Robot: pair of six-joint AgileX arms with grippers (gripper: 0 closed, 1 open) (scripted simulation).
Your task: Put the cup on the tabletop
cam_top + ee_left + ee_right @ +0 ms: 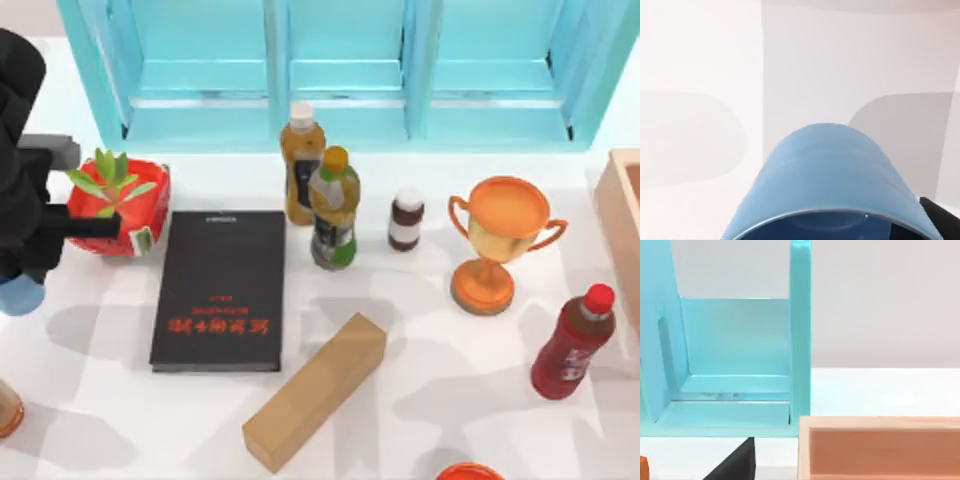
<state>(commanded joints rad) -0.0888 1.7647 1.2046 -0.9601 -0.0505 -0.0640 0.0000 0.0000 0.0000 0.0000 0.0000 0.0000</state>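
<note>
Left claw (18, 285) at the surface's (420, 380) left edge, with the light, stiff, slippery-walled cup (830, 175) just below it and apparently pinched at the rim, though the fingers are hidden; right arm idles near the shelf (735, 365).

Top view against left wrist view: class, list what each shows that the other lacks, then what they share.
Top view alone: the black hardcover book, orange-gold trophy, tan wooden block and red potted plant, with the left arm at the table's left edge. Left wrist view alone: the small light-blue plastic cup's open rim, seen close. Both: the cup and glossy white tabletop.
</note>
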